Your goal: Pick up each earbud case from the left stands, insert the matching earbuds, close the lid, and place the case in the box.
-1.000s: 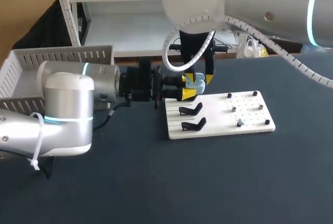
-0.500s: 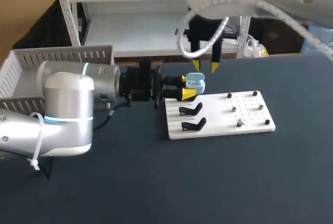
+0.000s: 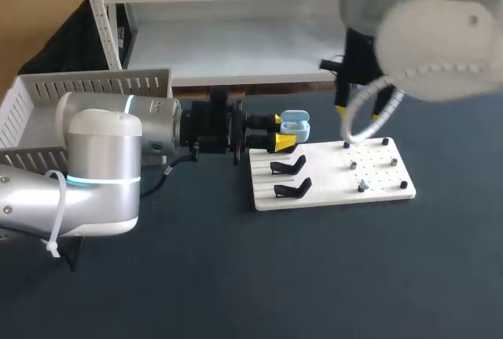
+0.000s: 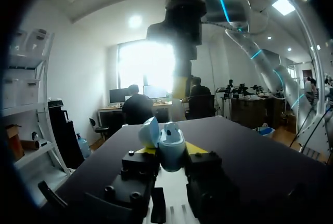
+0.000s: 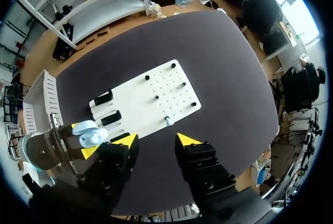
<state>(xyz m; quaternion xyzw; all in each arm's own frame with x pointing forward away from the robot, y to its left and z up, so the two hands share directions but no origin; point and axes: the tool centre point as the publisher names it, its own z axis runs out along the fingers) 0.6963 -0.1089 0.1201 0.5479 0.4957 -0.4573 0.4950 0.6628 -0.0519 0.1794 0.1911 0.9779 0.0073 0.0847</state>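
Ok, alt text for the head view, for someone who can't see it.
The left arm's fingers hold a light blue earbud case, lid open, at the back left corner of a white board with two empty black stands. The right arm's fingers hang open above the board's right side; a white slotted box sits far left.

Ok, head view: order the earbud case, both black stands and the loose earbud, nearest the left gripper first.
1. earbud case, in the left gripper
2. rear stand, just beside
3. front stand, board's front-left
4. earbud, board's right
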